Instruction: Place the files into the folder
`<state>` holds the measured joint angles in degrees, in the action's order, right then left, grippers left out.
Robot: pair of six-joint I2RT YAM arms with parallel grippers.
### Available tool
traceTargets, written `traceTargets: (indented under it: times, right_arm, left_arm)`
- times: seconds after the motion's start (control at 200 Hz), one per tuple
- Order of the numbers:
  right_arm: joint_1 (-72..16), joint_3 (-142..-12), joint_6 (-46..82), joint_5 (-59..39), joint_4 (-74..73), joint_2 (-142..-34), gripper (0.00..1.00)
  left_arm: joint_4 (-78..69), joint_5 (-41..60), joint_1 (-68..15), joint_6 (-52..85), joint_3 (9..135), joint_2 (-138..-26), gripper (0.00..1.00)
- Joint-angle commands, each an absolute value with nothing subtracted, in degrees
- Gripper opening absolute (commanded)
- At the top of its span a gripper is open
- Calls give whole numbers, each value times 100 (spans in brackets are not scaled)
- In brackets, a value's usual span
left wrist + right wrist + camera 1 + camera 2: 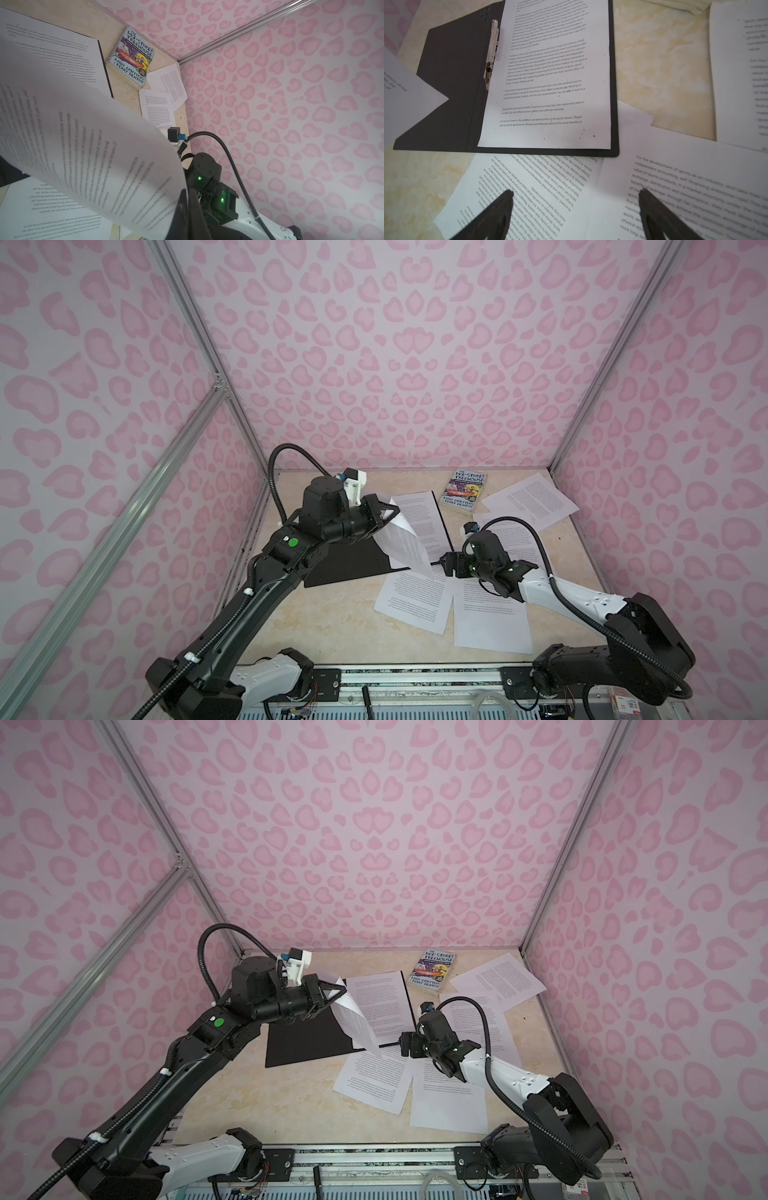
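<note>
Nearest, on the tabletop (332, 626): two files (415, 601) lying flat, right gripper (575, 193) just above, fingers spread wide, empty. Beyond, folder (345, 564) open, filed sheet (419, 518) inside. Over it, left gripper (392, 512), fingers clamped on drooping sheet (405, 547). Farthest, book (468, 491), far sheets (530, 499).

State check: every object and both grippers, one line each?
folder: open flat, black inside up
filed sheet: lying flat in folder
held sheet: pinched, hanging above folder
loose sheets: lying flat outside folder
book: closed, cover up
left gripper: shut on held sheet
right gripper: open, empty, above loose sheets
</note>
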<state>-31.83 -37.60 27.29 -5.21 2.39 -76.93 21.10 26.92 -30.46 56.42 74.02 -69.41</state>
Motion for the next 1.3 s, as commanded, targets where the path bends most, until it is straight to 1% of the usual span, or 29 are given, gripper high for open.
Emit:
traceTargets:
  times: [0.0, 0.165, 0.305, 0.375, 0.45, 0.57, 0.725, 0.845, 0.94, 1.025, 1.165, 1.295]
  right_arm:
    - [-3121, -3674, 2587, -553, 1, -7683, 99]
    - [-3065, -3714, 2533, -554, 10, -7747, 99]
    - [-3056, -3692, 2510, -478, 12, -7712, 99]
    - [-3038, -3682, 2497, -468, 2, -7699, 99]
    - [-3033, -3665, 2491, -479, 0, -7681, 99]
    - [-3032, -3662, 2478, -440, -6, -7680, 99]
    - [-3032, -3634, 2479, -433, -61, -7736, 99]
    - [-3040, -3616, 2490, -567, -153, -7806, 99]
    - [-3046, -3491, 2540, -808, -278, -7766, 99]
    - [-3139, -3498, 2540, -856, -258, -7671, 99]
    - [-3401, -4233, 2411, -972, 320, -7683, 96]
    - [-3492, -4969, 2522, -1629, 580, -8126, 97]
  left_arm:
    - [1358, 3139, -3134, 5670, 7756, -7356, 3]
    - [1334, 3175, -3155, 5515, 8159, -7733, 3]
    - [1510, 2927, -3116, 5384, 8023, -7724, 3]
    - [1544, 2680, -3019, 5437, 7747, -7564, 3]
    - [1581, 2436, -2810, 5560, 7137, -7341, 3]
    - [1569, 2283, -2286, 5750, 6173, -6975, 3]
    - [1473, 2016, -1656, 5647, 4918, -6571, 3]
    - [1308, 1820, -1184, 5322, 4247, -6916, 3]
    - [1027, 2117, -781, 5183, 3923, -7558, 3]
    - [745, 2116, -685, 5142, 3719, -7941, 3]
    - [453, 1838, -684, 5065, 3548, -8072, 3]
    - [336, 1605, -690, 5055, 3387, -7951, 3]
